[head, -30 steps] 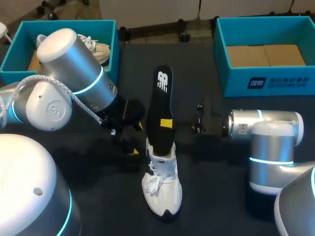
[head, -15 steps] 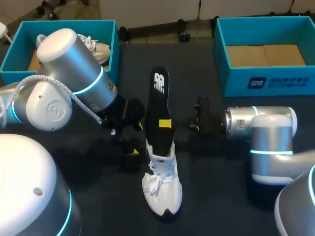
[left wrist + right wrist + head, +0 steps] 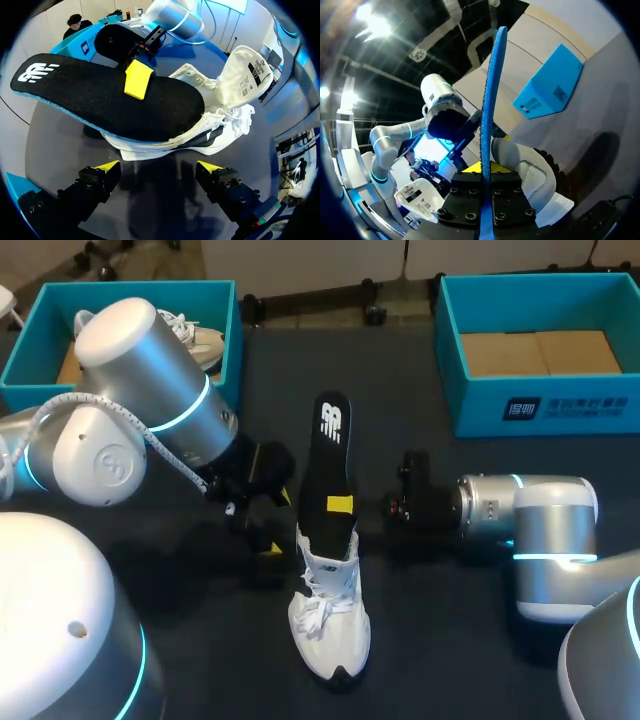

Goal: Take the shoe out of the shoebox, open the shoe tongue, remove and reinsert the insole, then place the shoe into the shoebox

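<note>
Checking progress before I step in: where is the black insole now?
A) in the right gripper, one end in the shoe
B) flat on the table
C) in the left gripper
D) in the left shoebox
A: the right gripper is shut on the insole, whose lower end sits in the shoe.

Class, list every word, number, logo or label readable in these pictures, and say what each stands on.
On the black insole: a white logo at its free end, a mark with no plain word.
On the tongue label of the white shoe: black print, too small to read.
On the teal box, front wall: a white sign, too blurred to read.
</note>
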You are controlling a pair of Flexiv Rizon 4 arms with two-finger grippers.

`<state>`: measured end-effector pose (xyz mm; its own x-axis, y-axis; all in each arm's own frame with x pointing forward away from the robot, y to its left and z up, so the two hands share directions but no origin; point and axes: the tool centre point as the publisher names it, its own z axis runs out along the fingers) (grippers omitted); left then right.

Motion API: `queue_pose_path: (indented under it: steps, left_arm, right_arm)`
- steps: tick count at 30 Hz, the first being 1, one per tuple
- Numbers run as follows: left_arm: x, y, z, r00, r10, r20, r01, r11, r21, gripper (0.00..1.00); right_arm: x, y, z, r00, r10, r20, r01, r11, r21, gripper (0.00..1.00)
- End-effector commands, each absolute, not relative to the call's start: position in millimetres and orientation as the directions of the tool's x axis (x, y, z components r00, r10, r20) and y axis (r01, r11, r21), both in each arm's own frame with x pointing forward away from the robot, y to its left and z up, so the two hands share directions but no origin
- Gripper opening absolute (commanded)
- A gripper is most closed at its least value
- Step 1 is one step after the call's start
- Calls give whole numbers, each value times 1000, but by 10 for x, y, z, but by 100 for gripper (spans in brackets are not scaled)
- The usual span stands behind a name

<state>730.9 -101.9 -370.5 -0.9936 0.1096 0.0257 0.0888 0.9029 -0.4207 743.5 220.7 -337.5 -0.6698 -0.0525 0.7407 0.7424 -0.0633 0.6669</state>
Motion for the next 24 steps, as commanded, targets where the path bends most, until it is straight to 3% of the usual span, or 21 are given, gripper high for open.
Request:
queue_pose_path:
  steps: [1, 8, 24]
  left_arm:
    - [7299, -1009, -3710, -994, 110, 23, 90, 902, -422, 100]
    - [7299, -1009, -3710, -994, 110, 23, 90, 902, -422, 100]
    - [7299, -1009, -3710, -994, 110, 23, 90, 902, -422, 100]
  right_arm:
    - [7299, 2246, -3410, -675, -48, 737, 738, -77, 671, 0]
    - [7200, 2309, -3434, -678, -70, 732, 735, -77, 674, 0]
    - [7184, 2328, -3373, -641, 8, 768, 767, -6, 641, 0]
